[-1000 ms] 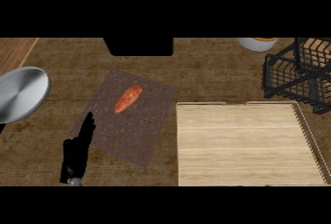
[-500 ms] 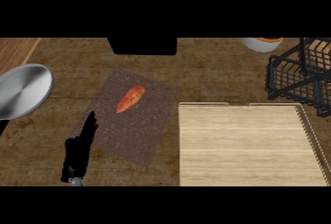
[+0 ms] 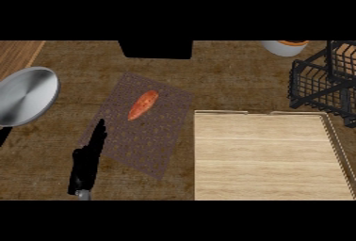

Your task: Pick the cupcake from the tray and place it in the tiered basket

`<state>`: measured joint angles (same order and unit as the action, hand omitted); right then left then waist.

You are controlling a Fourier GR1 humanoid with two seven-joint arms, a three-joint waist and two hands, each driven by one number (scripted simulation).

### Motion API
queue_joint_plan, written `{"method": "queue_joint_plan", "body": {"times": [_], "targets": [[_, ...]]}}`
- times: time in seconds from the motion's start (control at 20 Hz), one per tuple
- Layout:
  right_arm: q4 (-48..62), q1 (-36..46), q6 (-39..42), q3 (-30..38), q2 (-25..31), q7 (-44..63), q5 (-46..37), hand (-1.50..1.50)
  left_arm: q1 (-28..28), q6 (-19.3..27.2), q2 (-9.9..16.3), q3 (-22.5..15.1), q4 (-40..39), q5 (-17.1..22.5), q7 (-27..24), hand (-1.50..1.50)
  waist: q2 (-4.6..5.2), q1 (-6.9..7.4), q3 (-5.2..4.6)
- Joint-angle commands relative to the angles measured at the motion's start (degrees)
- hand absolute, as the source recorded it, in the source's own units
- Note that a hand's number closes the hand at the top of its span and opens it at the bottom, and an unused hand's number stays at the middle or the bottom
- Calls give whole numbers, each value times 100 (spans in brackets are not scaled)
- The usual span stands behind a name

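Desk point(image 3: 236, 80): dark wood grain, fills most of the head view. A paler wooden strip cuts across its upper left corner.

Tray point(image 3: 264, 160): light wood with a raised rim, lower right. I see its floor bare from rim to rim.

Mat point(image 3: 149, 136): dark, speckled brown, lying skewed on the desk left of the tray. Its right corner comes just beside the tray's left rim.

Silver plate point(image 3: 24, 96): round and shiny, at the left edge, partly cut off by the view. Well apart from the tray.

Tiered basket point(image 3: 313, 89): black wire, upper right, just beyond the tray's far right corner and cut off by the view's edge.

Cupcake: I cannot make it out anywhere. A tan patch shows behind the basket's wires near the right edge, and I cannot tell what it is.

Black box point(image 3: 156, 48): top centre, at the desk's far edge.

Left hand point(image 3: 84, 164): black, lower left. Fingers straight and together, pointing away from me and holding nothing. The fingertips overlap the mat's left edge.

Right hand: shows in no view.

Orange item point(image 3: 142, 105): long and tapered, lying on the upper part of the mat, apart from the hand.

White cup point(image 3: 281, 48): top right, something orange inside, near the basket.
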<state>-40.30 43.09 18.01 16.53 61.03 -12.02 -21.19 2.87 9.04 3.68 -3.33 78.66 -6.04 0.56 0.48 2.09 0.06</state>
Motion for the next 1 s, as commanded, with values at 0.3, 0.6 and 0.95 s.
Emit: {"method": "queue_joint_plan", "body": {"times": [0.3,0.6,0.95], "targets": [[949,683,-954,-561,-912,3,-892,150,264,-43,84,2,557,26,401,0,-18,-39,-1],[1827,771,-1005,-166,-1103,-370,-655,150,321,-135,89,68,192,76,-52,0,14,4,5],[2436,1019,-358,591,-1441,-196,177,-150,39,-99,-2,32,110,50,64,0,43,42,13]]}}
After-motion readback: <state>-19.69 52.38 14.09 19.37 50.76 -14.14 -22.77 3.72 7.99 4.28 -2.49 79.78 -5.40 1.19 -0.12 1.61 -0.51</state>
